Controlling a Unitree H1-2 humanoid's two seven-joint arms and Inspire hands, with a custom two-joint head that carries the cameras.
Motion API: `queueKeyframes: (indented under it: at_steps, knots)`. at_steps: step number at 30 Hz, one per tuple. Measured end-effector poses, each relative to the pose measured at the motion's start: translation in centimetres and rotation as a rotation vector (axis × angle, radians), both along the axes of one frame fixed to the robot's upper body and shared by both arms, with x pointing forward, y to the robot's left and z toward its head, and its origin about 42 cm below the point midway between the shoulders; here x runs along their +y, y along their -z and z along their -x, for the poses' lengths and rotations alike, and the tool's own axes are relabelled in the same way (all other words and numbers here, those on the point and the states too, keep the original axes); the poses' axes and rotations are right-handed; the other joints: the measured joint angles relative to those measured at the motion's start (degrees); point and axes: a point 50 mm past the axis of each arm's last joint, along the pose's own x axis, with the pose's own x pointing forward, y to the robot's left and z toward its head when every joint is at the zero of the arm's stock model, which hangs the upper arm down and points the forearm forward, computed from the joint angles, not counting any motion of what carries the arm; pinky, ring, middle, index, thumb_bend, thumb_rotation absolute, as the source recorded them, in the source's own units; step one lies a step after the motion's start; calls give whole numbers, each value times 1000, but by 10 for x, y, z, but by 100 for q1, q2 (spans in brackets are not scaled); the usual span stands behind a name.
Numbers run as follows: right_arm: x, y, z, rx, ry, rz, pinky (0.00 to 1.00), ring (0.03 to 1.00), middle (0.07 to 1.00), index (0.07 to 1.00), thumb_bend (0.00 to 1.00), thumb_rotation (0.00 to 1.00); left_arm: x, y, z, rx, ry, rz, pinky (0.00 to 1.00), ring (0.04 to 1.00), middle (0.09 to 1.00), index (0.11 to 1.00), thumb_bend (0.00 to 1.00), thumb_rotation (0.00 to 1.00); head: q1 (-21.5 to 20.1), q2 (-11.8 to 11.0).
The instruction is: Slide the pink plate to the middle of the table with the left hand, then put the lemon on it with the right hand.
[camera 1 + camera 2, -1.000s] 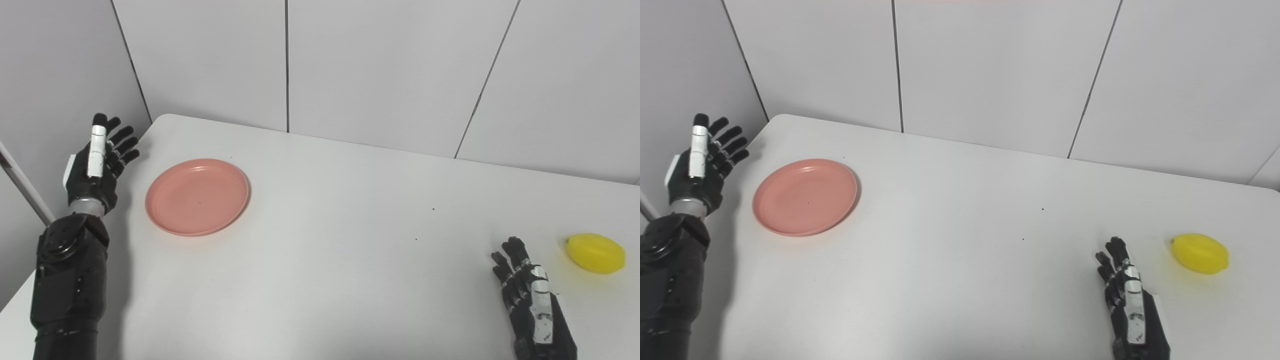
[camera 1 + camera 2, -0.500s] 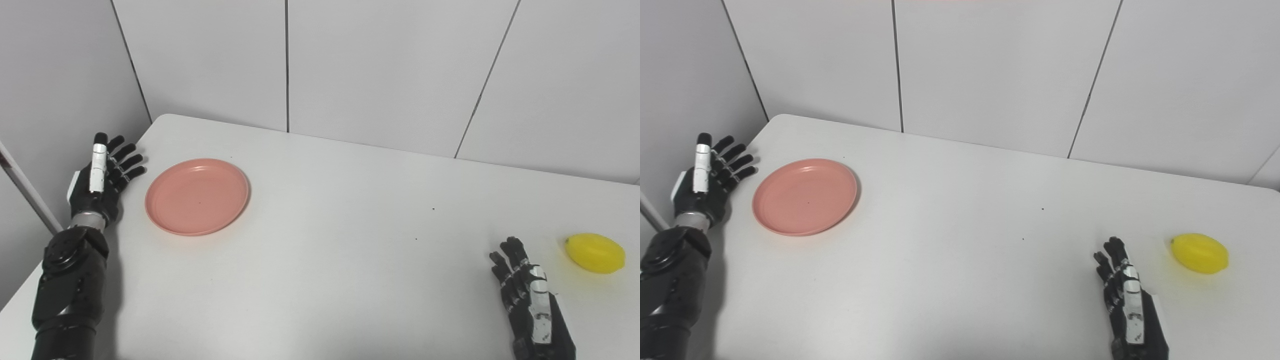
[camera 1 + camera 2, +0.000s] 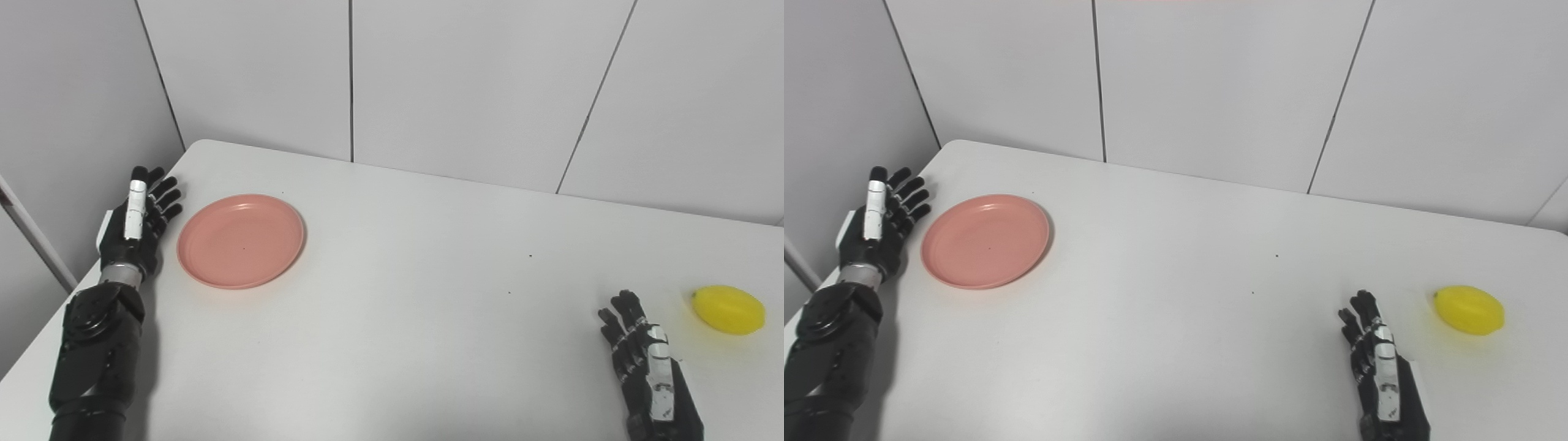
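- Showing one table (image 3: 392, 294), one pink plate (image 3: 241, 241), one lemon (image 3: 729, 309) and two robot hands, seen from two head cameras set side by side.
- Table: a single white top, smooth and matte, with a rounded far-left corner; a few tiny dark specks mark its middle. Grey wall panels (image 3: 465, 79) with thin dark seams stand behind its far edge.
- Pink plate: one, round, shallow, with a low raised rim and a smooth, plastic-looking, salmon-pink surface. It lies flat near the table's left edge, toward the far-left corner, well apart from the table's middle, and carries nothing.
- Lemon: one, bright yellow, oval, with a small nub at its left end and a smooth, slightly glossy skin. It rests on the table near the right edge, well apart from the plate.
- Left hand (image 3: 136, 223): one, black, jointed, with a white strip along one finger and a metal wrist ring. It sits at the table's left edge just beside the plate's left rim, fingers spread and straight, holding nothing; whether it touches the rim cannot be told.
- Right hand (image 3: 648, 373): one, black, with a white strip on its back. It lies near the table's near-right corner, fingers extended and apart, empty, near the lemon but clear of it.
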Motion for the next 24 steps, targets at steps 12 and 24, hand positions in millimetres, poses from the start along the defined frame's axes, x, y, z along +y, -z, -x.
queueKeyframes:
  at_steps: [12,24]
  knots:
    - [2,0,0,1,3,2,979,933,963,956,743,995,-4,0,3,6,30,0,871,876,876,895,943,851,-35,9]
    - [5,0,1,2,14,7,974,929,962,951,754,990,-26,2,8,12,78,9,839,857,874,888,929,856,-70,44]
